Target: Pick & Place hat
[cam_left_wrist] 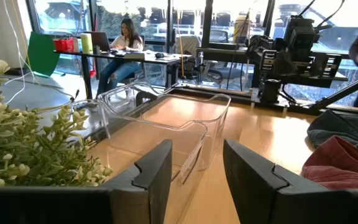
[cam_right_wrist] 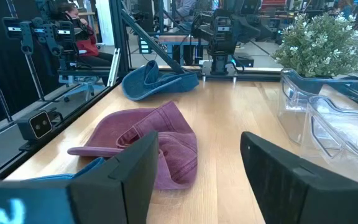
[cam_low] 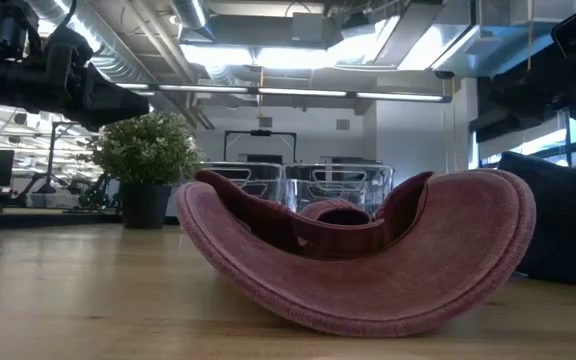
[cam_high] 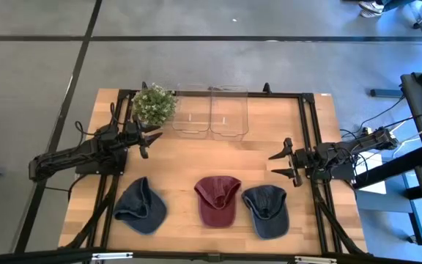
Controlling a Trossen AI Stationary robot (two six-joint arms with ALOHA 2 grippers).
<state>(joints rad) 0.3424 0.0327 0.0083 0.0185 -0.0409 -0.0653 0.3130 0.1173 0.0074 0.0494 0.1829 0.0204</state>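
Three hats lie in a row along the near edge of the wooden table (cam_high: pixel 269 132): a dark blue hat (cam_high: pixel 141 207) on the left, a maroon hat (cam_high: pixel 217 199) in the middle and a second blue hat (cam_high: pixel 267 209) on the right. The maroon and right-hand blue hats sit just beside each other, almost touching, while the left one lies apart. In the low view the maroon hat (cam_low: pixel 358 255) lies upturned with its brim curling upward, filling most of the sight line across the table.

Toward the far edge stand two clear plastic bins (cam_high: pixel 211 111) side by side, touching, and just left of them a small potted plant (cam_high: pixel 153 104) with pale green leaves. The plant sits close to the left gripper (cam_high: pixel 149 141) — nearer than any hat is.

The left gripper hovers at the left side of the table, its fingers (cam_left_wrist: pixel 151 171) parted with nothing between them, facing the bins. The right gripper (cam_high: pixel 284 163) hangs at the right side, above and behind the right-hand blue hat, its fingers (cam_right_wrist: pixel 132 165) likewise spread wide and empty — pointing across the table toward the maroon hat (cam_right_wrist: pixel 151 146). Neither gripper touches a hat.

Beyond the table, a person (cam_left_wrist: pixel 124 46) sits at a desk in the room.
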